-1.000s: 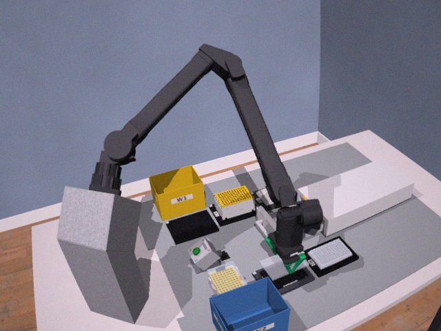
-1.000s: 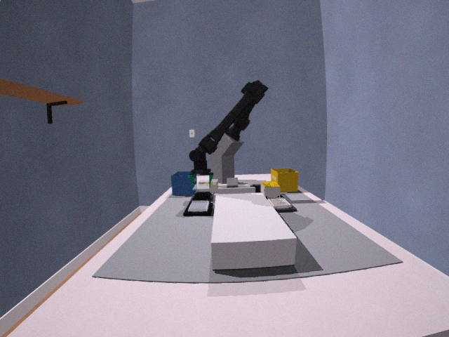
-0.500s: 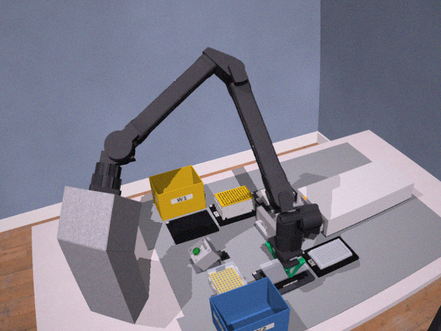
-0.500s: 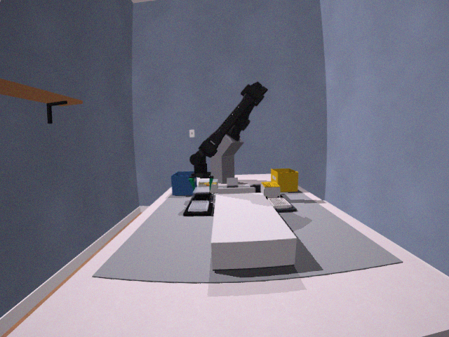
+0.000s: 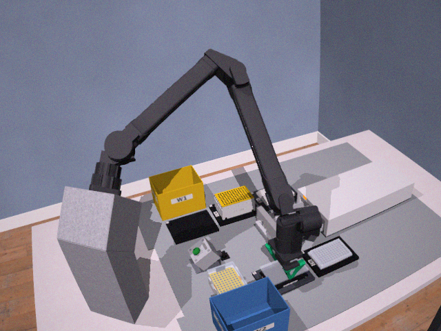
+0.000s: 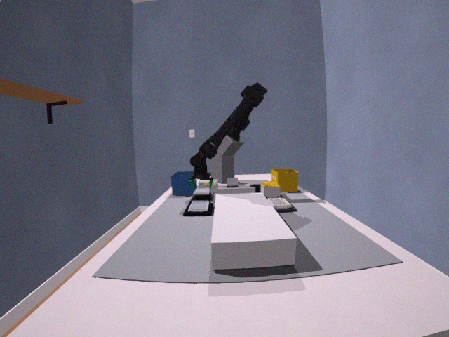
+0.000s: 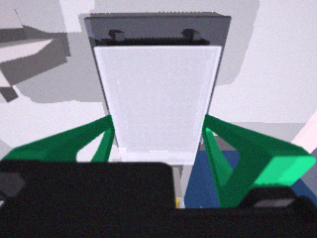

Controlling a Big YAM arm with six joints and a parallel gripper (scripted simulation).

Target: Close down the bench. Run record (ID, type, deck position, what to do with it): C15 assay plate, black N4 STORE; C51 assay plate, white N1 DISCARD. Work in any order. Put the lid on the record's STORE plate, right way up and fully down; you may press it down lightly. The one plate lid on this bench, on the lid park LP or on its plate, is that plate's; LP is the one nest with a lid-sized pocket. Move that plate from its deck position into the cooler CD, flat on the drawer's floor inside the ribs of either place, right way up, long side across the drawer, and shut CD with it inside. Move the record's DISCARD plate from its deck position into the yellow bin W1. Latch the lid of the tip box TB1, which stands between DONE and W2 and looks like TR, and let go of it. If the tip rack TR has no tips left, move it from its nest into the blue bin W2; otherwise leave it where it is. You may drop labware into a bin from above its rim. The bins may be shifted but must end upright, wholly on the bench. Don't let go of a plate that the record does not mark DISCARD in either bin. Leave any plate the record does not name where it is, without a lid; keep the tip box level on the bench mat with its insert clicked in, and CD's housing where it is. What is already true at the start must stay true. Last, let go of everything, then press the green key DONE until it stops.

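Observation:
My gripper (image 5: 284,263) (image 7: 158,119) (image 6: 200,183) has green fingers and is shut on the clear plate lid (image 5: 271,269) (image 7: 158,84), gripping its long sides. The lid is level, right way up, low over a dark nest (image 7: 158,24) (image 5: 299,279) with two clips at its far end. I cannot tell whether a black plate lies under it. A white assay plate (image 5: 329,253) (image 6: 198,206) sits in the nest to the right. Another white plate (image 6: 279,201) lies beyond the cooler, mostly hidden by the arm in the top view.
Blue bin W2 (image 5: 249,306) stands close in front of the gripper, with tip box TB1 (image 5: 226,279) and the green DONE key (image 5: 196,251) to its left. Yellow bin W1 (image 5: 176,190), tip rack TR (image 5: 233,201) and the long white cooler CD (image 5: 355,199) stand behind.

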